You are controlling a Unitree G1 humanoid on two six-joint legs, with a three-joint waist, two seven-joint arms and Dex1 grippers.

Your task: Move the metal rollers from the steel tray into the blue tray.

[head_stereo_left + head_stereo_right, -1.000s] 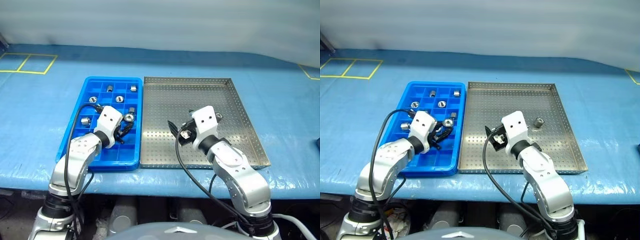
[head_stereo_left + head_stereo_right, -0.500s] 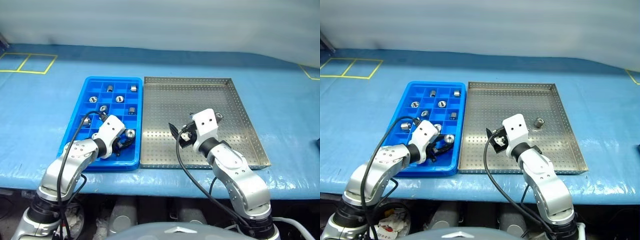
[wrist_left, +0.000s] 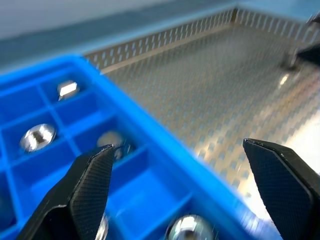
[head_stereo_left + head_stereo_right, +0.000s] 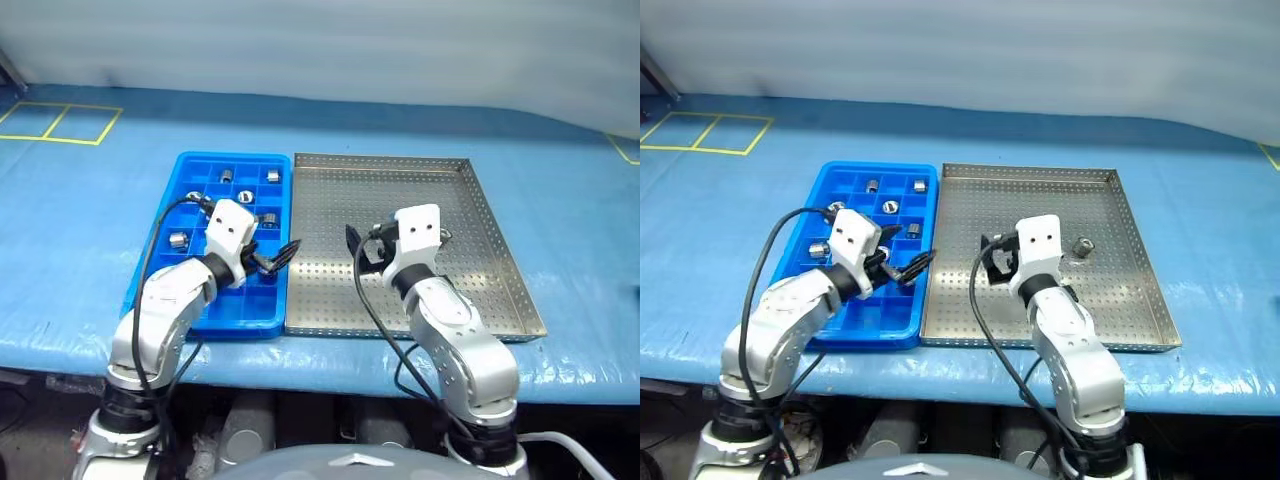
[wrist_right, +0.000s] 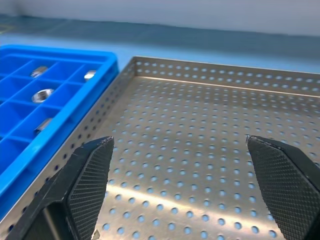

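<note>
One small shiny metal roller (image 4: 1081, 246) stands alone on the steel tray (image 4: 1040, 200), a perforated square tray, just at 3 o'clock of the right gripper (image 4: 998, 255). Several more rollers (image 4: 889, 206) sit in separate compartments of the blue tray (image 4: 845, 330), which touches the steel tray's 9 o'clock rim. Both trays rest on a desk (image 4: 1200, 220) under blue sheeting. The left gripper (image 4: 272, 256) hangs over the blue tray's 3 o'clock edge. Both wrist views show their jaws spread wide, grasping nothing.

left pincer (image 3: 175, 185): fingers spread wide, empty | right pincer (image 5: 185, 185): fingers spread wide, empty
</note>
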